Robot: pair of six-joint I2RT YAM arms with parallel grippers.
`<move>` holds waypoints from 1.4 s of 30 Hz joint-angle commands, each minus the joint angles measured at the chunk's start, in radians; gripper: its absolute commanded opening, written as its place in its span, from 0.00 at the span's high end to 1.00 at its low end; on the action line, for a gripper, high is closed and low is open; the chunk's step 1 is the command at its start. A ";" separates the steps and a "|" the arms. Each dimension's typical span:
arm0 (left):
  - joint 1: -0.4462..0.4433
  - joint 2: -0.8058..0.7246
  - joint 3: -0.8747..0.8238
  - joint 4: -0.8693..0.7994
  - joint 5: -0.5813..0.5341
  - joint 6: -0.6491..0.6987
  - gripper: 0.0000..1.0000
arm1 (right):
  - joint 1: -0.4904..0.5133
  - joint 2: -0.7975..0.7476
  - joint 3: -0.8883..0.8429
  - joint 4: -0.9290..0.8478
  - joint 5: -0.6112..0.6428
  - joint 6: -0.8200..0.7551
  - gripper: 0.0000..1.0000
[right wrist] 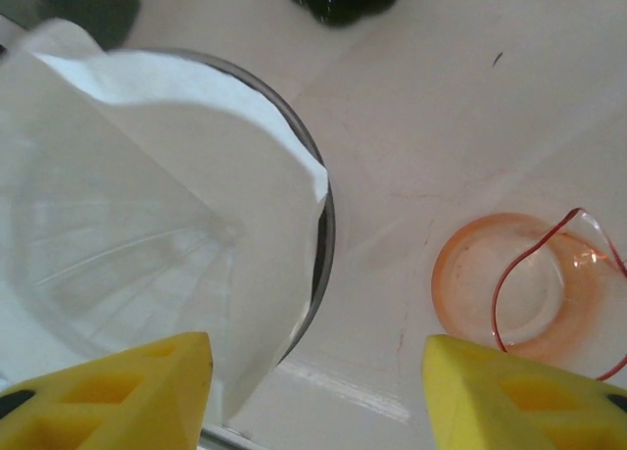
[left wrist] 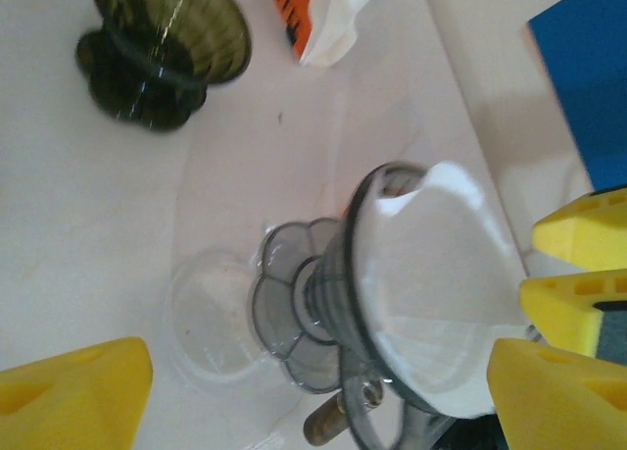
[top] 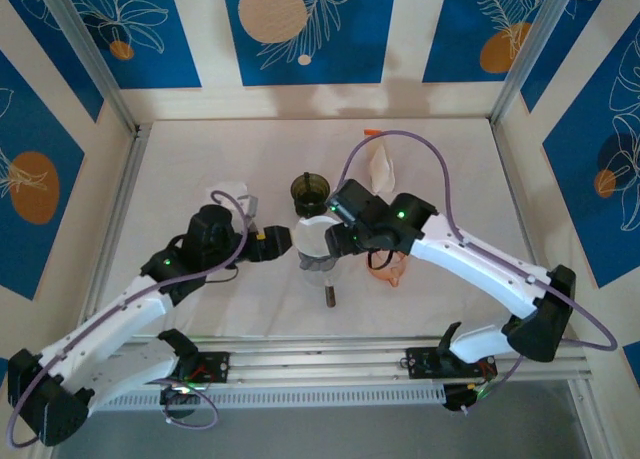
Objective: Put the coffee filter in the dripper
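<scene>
The paper filter (right wrist: 176, 175) sits inside the smoky glass dripper (left wrist: 294, 313), which stands near the middle of the white table (top: 200, 169). The paper opens into a cone against the ribbed wall, and one flap rises above the rim on the side toward the right gripper (top: 335, 229).

In the top view the left gripper (top: 280, 241) is at 9 o'clock of the dripper, just beside it. In its wrist view its yellow fingers (left wrist: 73, 391) stand wide apart, with the dripper between them and neither finger touching it.

The right gripper hangs over the dripper's rim from 2 o'clock. Its yellow fingers (right wrist: 108, 391) are spread. One is at the edge of the paper flap, the other is over bare table, and nothing is pinched between them.

A dark green dripper (left wrist: 162, 48) stands at 12 o'clock of the glass one, close but apart. An orange dripper (right wrist: 514, 293) lies at 4 o'clock, and a white and orange bag (left wrist: 328, 14) lies at 1 o'clock, farther back
</scene>
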 commanded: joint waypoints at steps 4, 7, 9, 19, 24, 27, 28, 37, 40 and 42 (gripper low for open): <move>-0.001 -0.099 0.067 -0.085 -0.070 0.089 0.05 | 0.023 -0.147 -0.036 0.037 0.042 0.027 0.40; -0.001 -0.152 0.020 -0.100 -0.092 0.101 0.02 | 0.041 -0.220 -0.126 0.076 0.047 0.047 0.40; -0.001 -0.192 -0.020 -0.114 -0.115 0.098 0.00 | 0.062 -0.277 -0.205 0.119 0.037 0.043 0.41; -0.001 -0.341 -0.166 -0.154 -0.178 0.043 0.00 | 0.152 -0.511 -0.582 0.315 0.034 0.101 0.41; -0.002 -0.382 -0.230 -0.131 -0.168 -0.001 0.00 | 0.165 -0.526 -0.676 0.373 0.054 0.133 0.42; -0.001 -0.375 -0.252 -0.132 -0.155 -0.016 0.00 | 0.196 -0.529 -0.741 0.472 -0.001 0.086 0.42; 0.000 -0.373 -0.259 -0.132 -0.156 -0.022 0.00 | 0.212 -0.526 -0.764 0.505 -0.002 0.082 0.42; -0.001 -0.377 -0.305 -0.097 -0.160 -0.053 0.00 | 0.324 -0.507 -0.934 0.791 0.106 0.049 0.40; -0.002 -0.365 -0.313 -0.083 -0.153 -0.061 0.00 | 0.338 -0.481 -0.964 0.874 0.123 0.039 0.40; -0.001 -0.356 -0.320 -0.080 -0.153 -0.066 0.00 | 0.348 -0.457 -0.973 0.916 0.137 0.031 0.40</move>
